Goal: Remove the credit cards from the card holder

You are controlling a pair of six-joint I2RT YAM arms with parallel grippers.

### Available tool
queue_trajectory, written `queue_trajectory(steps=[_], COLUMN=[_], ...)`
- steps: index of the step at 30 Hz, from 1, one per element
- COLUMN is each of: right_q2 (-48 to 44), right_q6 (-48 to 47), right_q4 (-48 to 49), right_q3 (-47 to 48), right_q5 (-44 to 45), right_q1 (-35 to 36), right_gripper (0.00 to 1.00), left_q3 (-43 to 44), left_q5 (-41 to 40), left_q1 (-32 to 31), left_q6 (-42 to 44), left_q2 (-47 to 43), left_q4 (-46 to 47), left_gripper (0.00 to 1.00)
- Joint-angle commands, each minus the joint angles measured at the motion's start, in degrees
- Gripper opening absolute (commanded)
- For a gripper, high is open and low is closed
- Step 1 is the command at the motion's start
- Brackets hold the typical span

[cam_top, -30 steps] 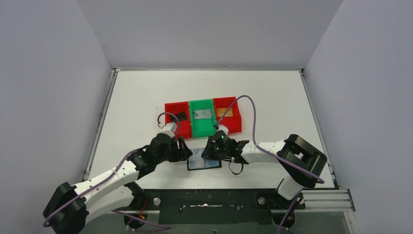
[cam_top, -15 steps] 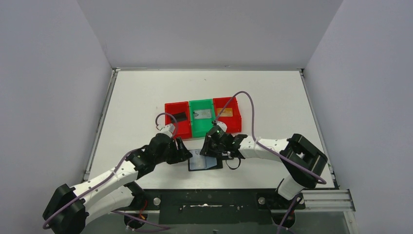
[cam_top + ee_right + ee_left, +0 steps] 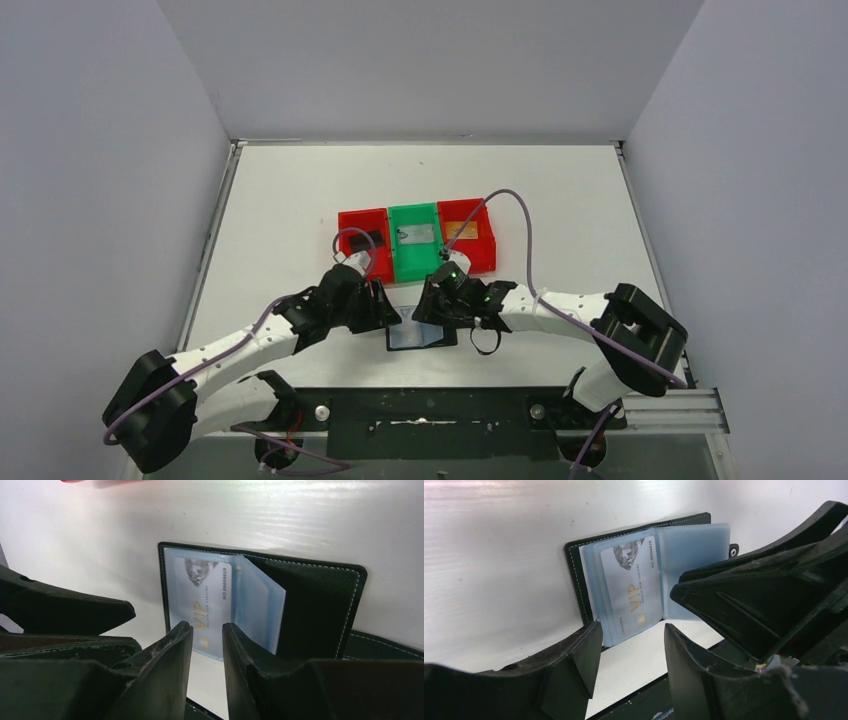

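The card holder [image 3: 421,337] lies open on the table near the front edge, its blue-grey pockets facing up. A pale silver credit card [image 3: 631,586] with gold "VIP" lettering sits in a pocket, also seen in the right wrist view [image 3: 204,600]. My left gripper [image 3: 631,647] hovers open at the holder's [image 3: 574,575] left end, nothing between its fingers. My right gripper [image 3: 207,630] stands just above the card's near edge, jaws slightly apart and empty. A black card [image 3: 368,239], a silver-grey card [image 3: 420,234] and an orange card [image 3: 462,229] lie in the bins.
Behind the holder stand a left red bin [image 3: 352,262], a green bin [image 3: 415,262] and a right red bin [image 3: 482,255], side by side. The two grippers are close together over the holder; the right one's finger [image 3: 764,595] fills the right of the left wrist view.
My right gripper's jaws have parted a little and it has risen slightly over the holder. My left gripper has turned a little, its jaws narrowing slightly.
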Motion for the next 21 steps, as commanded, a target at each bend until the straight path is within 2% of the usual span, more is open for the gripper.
queue_trajectory(steps=[1,4,10,16,21], right_q2=[0.3,1.2,4.3,3.5,3.2], right_q6=[2.7,2.6,2.1,2.9,3.4], right_q4=[7.5,8.7,4.0,3.9,8.5], right_q3=[-3.7,-3.2,0.7,-1.3,-4.5], right_q5=[-2.1,-1.6,1.3,1.8,-0.7], right_q1=[0.8,1.1,1.1,1.0,0.0], right_gripper=[0.3,0.3,0.3,0.29,0.29], left_q3=[1.7,2.1,5.5,5.5,5.8], left_q5=[4.4,5.8,6.2,7.4,7.1], left_q1=[0.2,0.2,0.5,0.6,0.5], left_q6=[-0.2,0.9,5.2,5.0,4.3], left_q2=[2.6,4.2,8.7,12.2,15.6], left_q4=[6.3,7.4,5.9,7.5,6.5], left_gripper=[0.47,0.46,0.45,0.43,0.4])
